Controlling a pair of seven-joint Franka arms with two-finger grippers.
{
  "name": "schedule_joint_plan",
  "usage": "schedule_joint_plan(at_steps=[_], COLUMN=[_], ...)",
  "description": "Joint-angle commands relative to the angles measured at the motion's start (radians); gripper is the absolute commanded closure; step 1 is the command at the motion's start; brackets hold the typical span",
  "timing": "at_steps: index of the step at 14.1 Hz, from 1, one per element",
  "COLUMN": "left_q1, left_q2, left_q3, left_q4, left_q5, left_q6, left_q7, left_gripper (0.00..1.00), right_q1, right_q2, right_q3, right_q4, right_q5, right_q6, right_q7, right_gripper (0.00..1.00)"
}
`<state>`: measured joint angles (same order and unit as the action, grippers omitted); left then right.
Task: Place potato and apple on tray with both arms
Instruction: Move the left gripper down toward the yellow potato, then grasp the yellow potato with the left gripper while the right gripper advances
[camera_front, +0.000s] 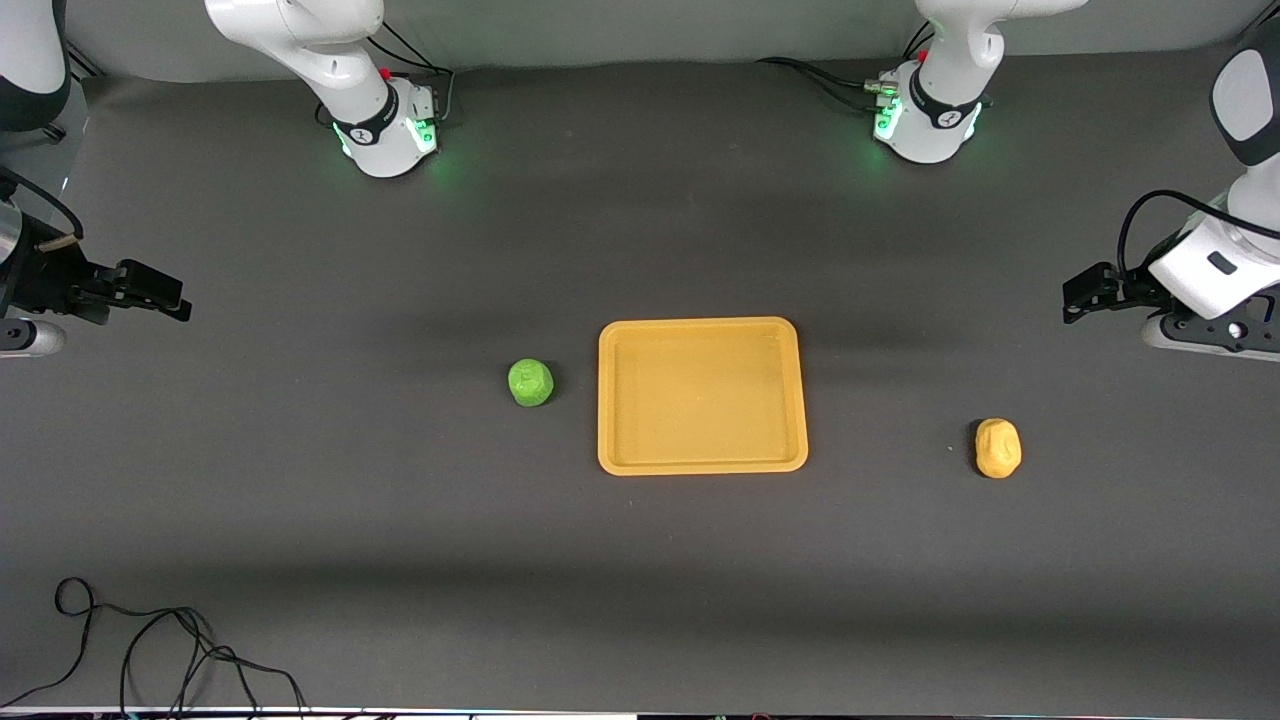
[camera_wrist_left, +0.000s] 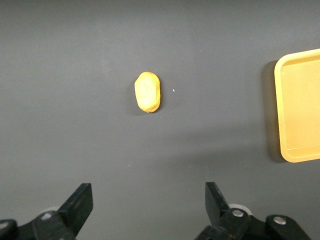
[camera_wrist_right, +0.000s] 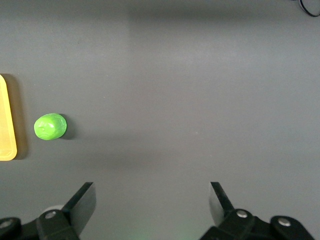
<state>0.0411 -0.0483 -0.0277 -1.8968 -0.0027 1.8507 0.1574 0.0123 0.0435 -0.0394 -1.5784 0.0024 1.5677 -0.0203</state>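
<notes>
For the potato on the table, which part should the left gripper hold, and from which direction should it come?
Probably from straight above, closing across the narrow middle of the potato. It is a small oval lump lying flat on the table, well apart from the tray, so nothing stands in the way. The left gripper is open and empty above the table, wide enough for the short axis.

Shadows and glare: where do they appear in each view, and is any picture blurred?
Front view: soft dark bands cross the table; green base lights glow on it. Left wrist view: the potato is sharp; the tray casts a shadow along its edge. Right wrist view: the apple throws a small shadow. No strong glare or blur.
</notes>
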Motion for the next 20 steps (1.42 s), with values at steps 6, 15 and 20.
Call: schedule_joint_plan(at_steps=[6, 15, 20], left_q1=[-0.006, -0.001, 0.031], left_q2=[0.025, 0.35, 0.523], left_q3=[0.003, 0.005, 0.005], left_q4=[0.053, -0.013, 0.089], left_q5=[0.007, 0.01, 0.004], left_q6=[-0.015, 0.398, 0.397], left_q7=[-0.004, 0.01, 0.036], left_gripper=[0.0, 0.01, 0.01], right_q1=[0.003, 0.001, 0.015], right_q2=[0.019, 0.022, 0.019], right_q3=[-0.005, -0.007, -0.004], right_q4=[0.043, 0.041, 0.028], right_q5=[0.018, 0.053, 0.039], right_q6=[-0.015, -0.009, -0.005], right_q7=[0.005, 0.003, 0.002], right_gripper=[0.0, 0.0, 0.0])
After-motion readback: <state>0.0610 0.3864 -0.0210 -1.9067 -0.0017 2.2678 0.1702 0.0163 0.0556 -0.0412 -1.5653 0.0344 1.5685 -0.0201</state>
